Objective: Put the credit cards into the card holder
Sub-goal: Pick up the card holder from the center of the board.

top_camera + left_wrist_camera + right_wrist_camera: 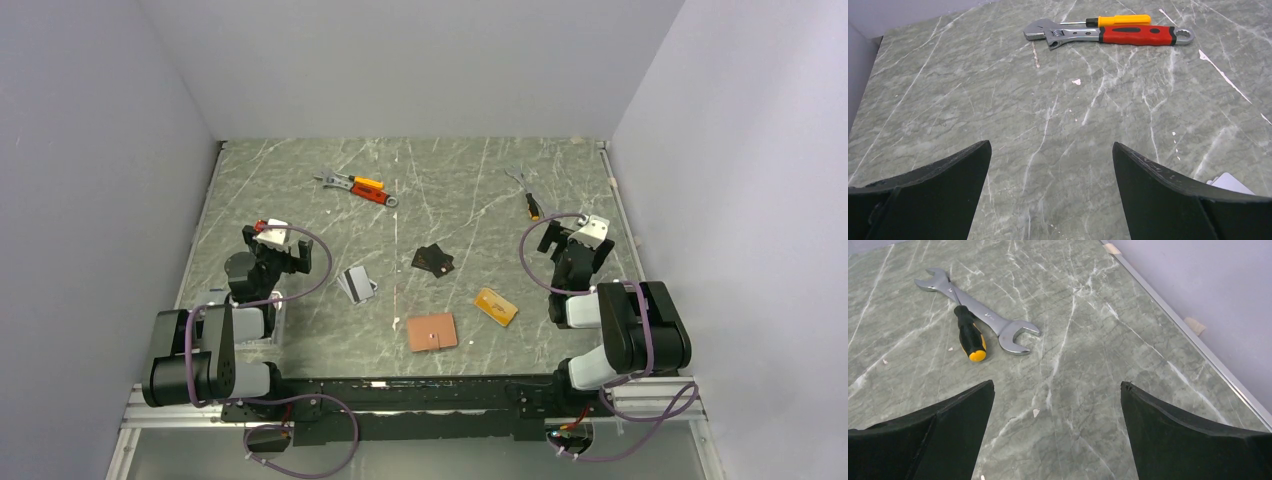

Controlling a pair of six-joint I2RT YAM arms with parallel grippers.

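Observation:
The reddish-brown card holder (432, 331) lies flat and closed near the front middle of the table. A silver-grey card (356, 284) lies to its upper left, a black card (433, 260) behind it, and an orange-gold card (496, 306) to its right. A corner of a pale card (1230, 183) shows at the right in the left wrist view. My left gripper (283, 243) is open and empty at the left, away from the cards; in its wrist view (1051, 150) only bare table lies between the fingers. My right gripper (584, 238) is open and empty at the right, as its wrist view (1057, 387) also shows.
A red-handled adjustable wrench (368, 192) and an orange-handled screwdriver (362, 181) lie at the back middle. A silver open-end wrench (980, 311) and a black screwdriver with a yellow end (969, 335) lie at the back right. Walls enclose the table; a metal rail (1193, 335) runs along the right edge.

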